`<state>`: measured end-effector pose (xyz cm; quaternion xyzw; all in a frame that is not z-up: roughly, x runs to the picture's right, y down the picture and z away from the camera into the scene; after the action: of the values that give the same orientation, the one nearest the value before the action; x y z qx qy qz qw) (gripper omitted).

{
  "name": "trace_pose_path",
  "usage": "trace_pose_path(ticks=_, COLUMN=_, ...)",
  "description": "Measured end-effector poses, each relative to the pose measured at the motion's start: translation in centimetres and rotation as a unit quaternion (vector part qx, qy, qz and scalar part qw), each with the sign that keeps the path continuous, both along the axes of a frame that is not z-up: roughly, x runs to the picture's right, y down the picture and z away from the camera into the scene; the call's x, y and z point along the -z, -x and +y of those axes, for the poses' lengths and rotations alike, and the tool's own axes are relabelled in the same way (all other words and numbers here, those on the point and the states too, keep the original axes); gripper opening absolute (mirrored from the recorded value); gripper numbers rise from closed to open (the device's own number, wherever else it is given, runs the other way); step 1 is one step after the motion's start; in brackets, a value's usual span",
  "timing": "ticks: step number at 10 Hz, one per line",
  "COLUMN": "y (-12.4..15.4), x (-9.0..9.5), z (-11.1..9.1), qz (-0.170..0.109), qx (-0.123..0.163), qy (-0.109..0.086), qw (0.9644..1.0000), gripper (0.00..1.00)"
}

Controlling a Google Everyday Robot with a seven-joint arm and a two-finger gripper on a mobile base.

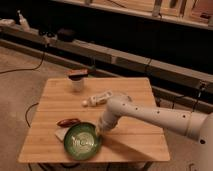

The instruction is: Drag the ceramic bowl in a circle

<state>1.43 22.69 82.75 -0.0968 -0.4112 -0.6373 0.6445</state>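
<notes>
The ceramic bowl (82, 141), round, glossy dark green with pale streaks inside, sits on the wooden table (135, 137) near its front left edge. My gripper (99, 131) is at the bowl's right rim, at the end of the white arm that reaches in from the right. The tip of the gripper is low over the rim and touches or nearly touches it.
A small white cup with a dark lid (77, 80) stands at the back left. A white bottle (102, 98) lies on its side mid-table. A reddish-brown item (68, 121) and a pale flat piece (61, 134) lie just left of the bowl. Shelving and cables run behind.
</notes>
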Motion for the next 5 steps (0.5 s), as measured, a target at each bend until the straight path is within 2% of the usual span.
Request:
trace_pose_path(ticks=1, y=-4.4, x=-1.8, z=-1.6, qz=0.042, qx=-0.039, qy=-0.003, qw=0.9984, gripper=0.02)
trace_pose_path(ticks=2, y=-9.5, x=-3.0, z=-3.5, qz=0.091, qx=-0.085, qy=-0.009, qw=0.9922, gripper=0.02)
trace_pose_path(ticks=3, y=-12.6, x=-3.3, z=-4.5, qz=0.120, qx=-0.111, qy=-0.016, qw=0.9865, gripper=0.02)
trace_pose_path(ticks=4, y=-16.2, x=-3.2, z=-5.2, qz=0.152, qx=-0.132, qy=-0.023, qw=0.9792, gripper=0.02)
trace_pose_path(ticks=5, y=-19.3, x=-2.2, z=-5.5, qz=0.180, qx=-0.154, qy=-0.030, qw=0.9710, gripper=0.02)
